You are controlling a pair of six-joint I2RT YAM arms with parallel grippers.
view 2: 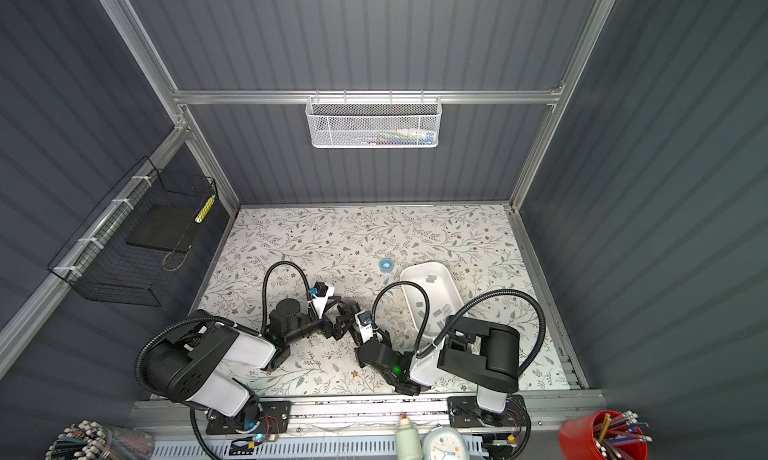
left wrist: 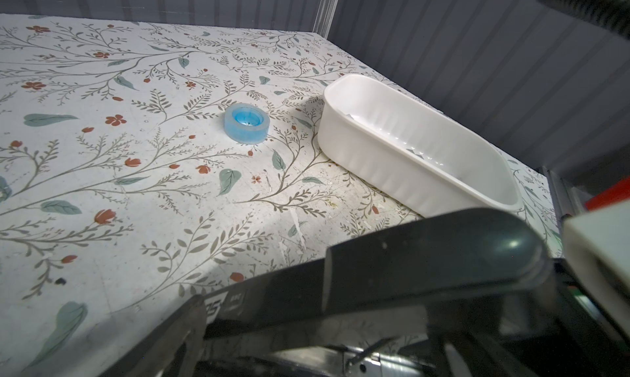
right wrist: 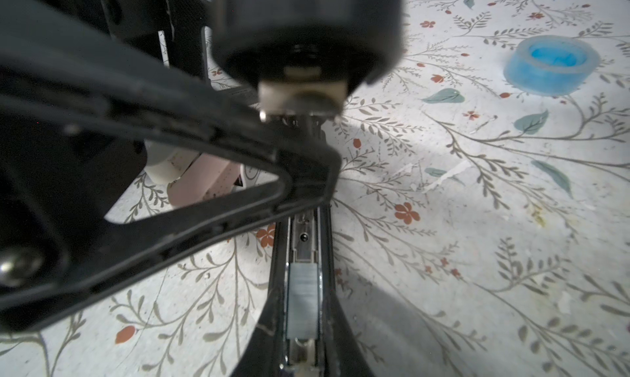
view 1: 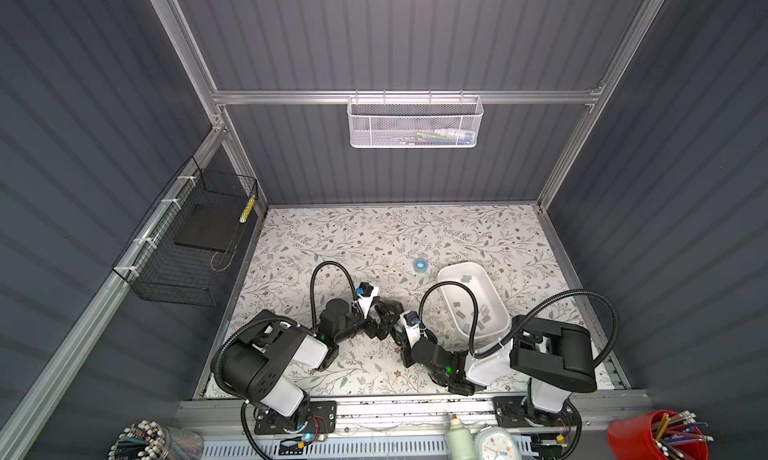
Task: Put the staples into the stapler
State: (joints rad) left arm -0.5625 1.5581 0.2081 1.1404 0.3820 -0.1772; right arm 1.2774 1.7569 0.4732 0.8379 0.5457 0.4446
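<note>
The black stapler (left wrist: 426, 266) lies open at the table's middle, between my two grippers. Its lid is raised above the metal magazine (right wrist: 303, 242). One grey strip of staples (right wrist: 302, 302) sits in the magazine channel. More loose staples (view 1: 484, 310) lie in the white tray (view 1: 457, 266). My right gripper (right wrist: 303, 327) is shut on the stapler's base, one finger on each side of the channel. In both top views my left gripper (view 1: 383, 312) is open, its fingers spread around the raised lid. One of its fingers (left wrist: 180, 334) shows beside the lid's end.
A blue tape roll (view 1: 420, 265) stands on the floral table behind the grippers, left of the tray. A black wire basket (view 1: 187, 245) hangs on the left wall and a white mesh basket (view 1: 415, 123) on the back rail. A red pen cup (view 1: 656, 437) stands at the front right.
</note>
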